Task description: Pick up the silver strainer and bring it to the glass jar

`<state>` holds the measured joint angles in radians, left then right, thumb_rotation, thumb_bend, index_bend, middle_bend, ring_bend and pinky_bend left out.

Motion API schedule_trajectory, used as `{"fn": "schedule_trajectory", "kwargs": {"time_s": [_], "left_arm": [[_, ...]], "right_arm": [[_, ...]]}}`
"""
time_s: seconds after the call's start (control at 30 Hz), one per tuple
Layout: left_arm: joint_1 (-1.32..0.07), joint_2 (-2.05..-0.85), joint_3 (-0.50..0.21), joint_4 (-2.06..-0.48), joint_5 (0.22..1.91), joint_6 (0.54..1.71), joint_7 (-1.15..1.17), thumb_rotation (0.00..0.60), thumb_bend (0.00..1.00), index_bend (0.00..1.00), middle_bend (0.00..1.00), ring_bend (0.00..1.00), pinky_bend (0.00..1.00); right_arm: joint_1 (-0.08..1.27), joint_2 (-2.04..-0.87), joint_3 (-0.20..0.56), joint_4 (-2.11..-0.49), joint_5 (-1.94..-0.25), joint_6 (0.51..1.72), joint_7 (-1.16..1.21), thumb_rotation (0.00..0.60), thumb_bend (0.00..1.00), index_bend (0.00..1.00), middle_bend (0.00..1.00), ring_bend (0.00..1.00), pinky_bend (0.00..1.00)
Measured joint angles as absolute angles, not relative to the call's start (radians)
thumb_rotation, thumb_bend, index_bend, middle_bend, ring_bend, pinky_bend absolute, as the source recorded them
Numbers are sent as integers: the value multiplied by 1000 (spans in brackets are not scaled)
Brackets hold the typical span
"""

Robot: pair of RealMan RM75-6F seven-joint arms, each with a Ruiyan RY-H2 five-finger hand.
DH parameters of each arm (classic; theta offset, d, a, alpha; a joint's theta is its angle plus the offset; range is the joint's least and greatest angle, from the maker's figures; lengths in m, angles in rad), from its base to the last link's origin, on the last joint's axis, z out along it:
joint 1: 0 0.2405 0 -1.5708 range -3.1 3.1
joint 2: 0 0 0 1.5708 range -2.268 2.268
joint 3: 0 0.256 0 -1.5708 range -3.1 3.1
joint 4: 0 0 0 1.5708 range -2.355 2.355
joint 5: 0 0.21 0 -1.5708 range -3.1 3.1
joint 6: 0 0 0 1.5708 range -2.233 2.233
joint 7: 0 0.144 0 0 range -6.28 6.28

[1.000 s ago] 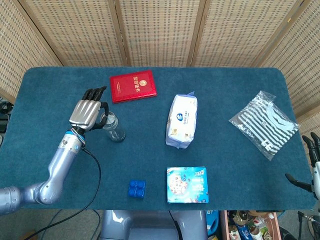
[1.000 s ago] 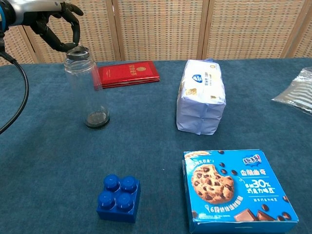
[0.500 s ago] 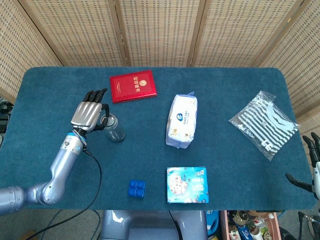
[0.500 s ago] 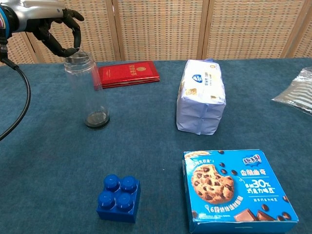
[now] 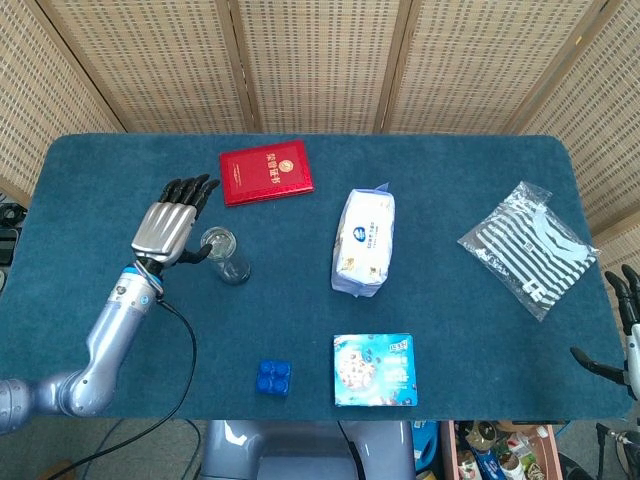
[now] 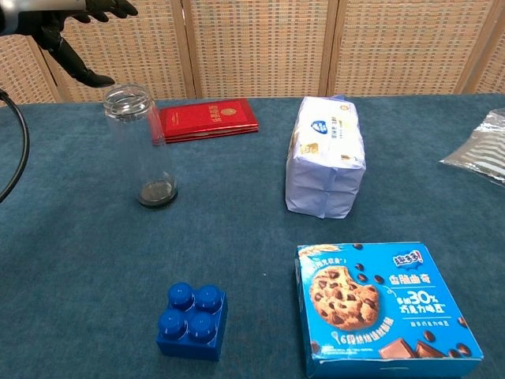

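At left of frame, the left hand [image 5: 168, 231] hovers just beside the clear glass jar's [image 6: 142, 146] open mouth, fingers [image 6: 79, 76] spread and empty; no separate silver strainer is visible, presumably already seated at the rim.

The left hand [image 6: 67, 35] is cut off by the top and left edges of the chest view, leaving only dark fingers and part of the silver back of the hand visible above the glass jar [image 6: 142, 146]. The right hand [image 5: 625, 300] is mostly cut off by the right edge of the head view, so its pose cannot be told. A striped packet [image 6: 481, 154] is cropped at the chest view's right edge. The cookie box [image 6: 387, 312] runs past the bottom edge. The strainer cannot be made out inside the jar.
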<state>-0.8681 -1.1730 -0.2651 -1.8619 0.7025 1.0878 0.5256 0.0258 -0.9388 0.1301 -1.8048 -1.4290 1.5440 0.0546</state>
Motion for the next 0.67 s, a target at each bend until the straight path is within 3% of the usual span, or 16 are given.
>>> {"fn": "schedule_trajectory", "kwargs": {"time_s": [0.33, 0.53, 0.67], "left_arm": [[-729, -1040, -219, -1959, 840, 1182, 431, 600, 318, 0, 0, 0, 0], [-530, -994, -109, -1977, 1020, 1334, 326, 600, 281, 0, 0, 0, 0], [-363, -1003, -21, -1936, 1138, 1496, 259, 600, 281, 0, 0, 0, 0]], "right_arm": [[25, -939, 127, -1806, -1435, 1546, 54, 600, 0, 63, 0, 0, 0], [22, -941, 125, -1811, -1444, 1555, 44, 600, 0, 63, 0, 0, 0], [20, -943, 124, -1817, -1453, 1565, 31, 600, 0, 63, 0, 0, 0]]}}
